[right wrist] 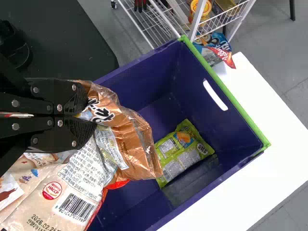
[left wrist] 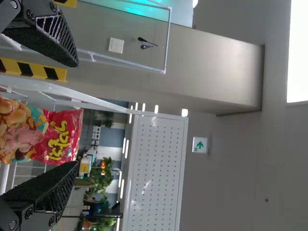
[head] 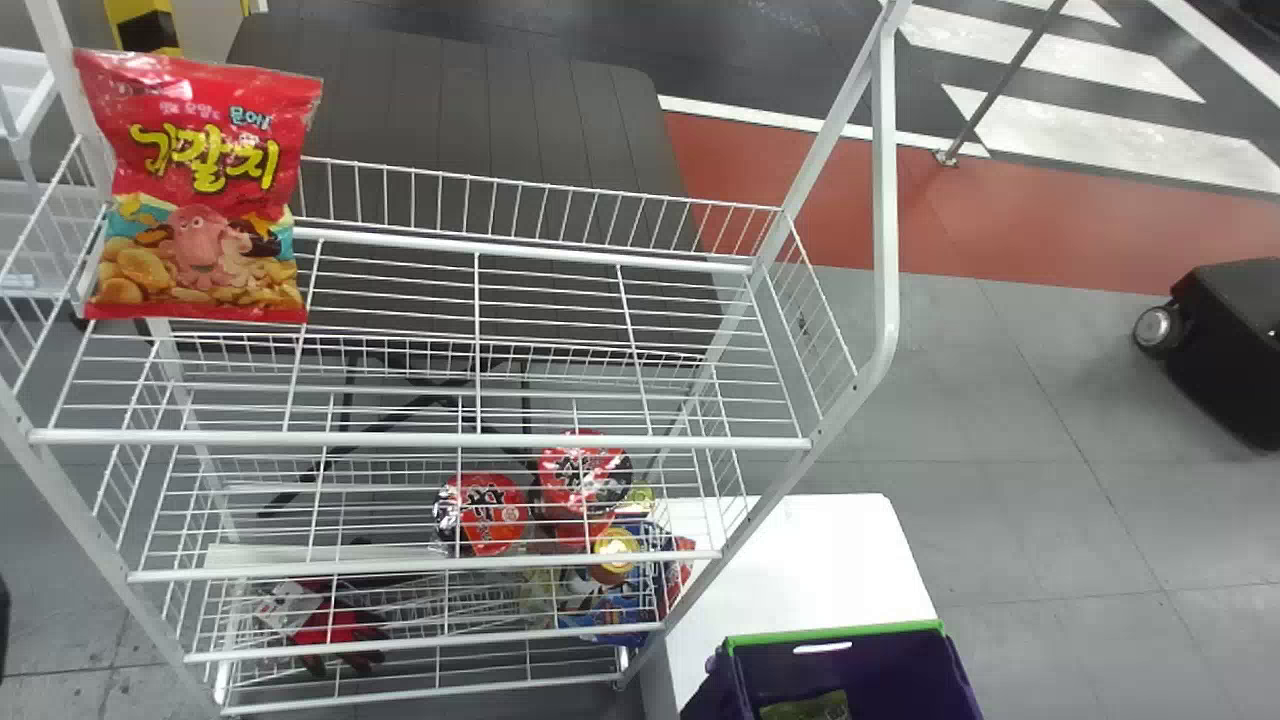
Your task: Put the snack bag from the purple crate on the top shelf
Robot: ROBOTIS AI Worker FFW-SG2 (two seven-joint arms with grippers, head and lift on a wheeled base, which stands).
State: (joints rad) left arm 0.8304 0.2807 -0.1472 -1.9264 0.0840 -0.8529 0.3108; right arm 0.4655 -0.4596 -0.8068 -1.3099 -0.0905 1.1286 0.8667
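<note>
The purple crate (head: 870,665) with its green rim stands on the white table at the bottom right. In the right wrist view, my right gripper (right wrist: 89,115) is shut on an orange-brown snack bag (right wrist: 137,144) at the crate (right wrist: 226,106). Deeper inside lies a green bag (right wrist: 185,151); beige bags (right wrist: 72,192) show beside and below the gripper. A red snack bag (head: 200,190) stands upright at the left end of the top shelf (head: 420,438). My left gripper (left wrist: 77,114) is open, its fingers apart, with the red bag (left wrist: 60,137) beyond them.
Lower shelves hold red bowls (head: 490,512), a blue pack (head: 615,610) and red-black gloves (head: 340,630). White posts (head: 885,200) and wire rims bound the rack. The white table (head: 800,560) adjoins its right side. A dark bench (head: 450,110) is behind.
</note>
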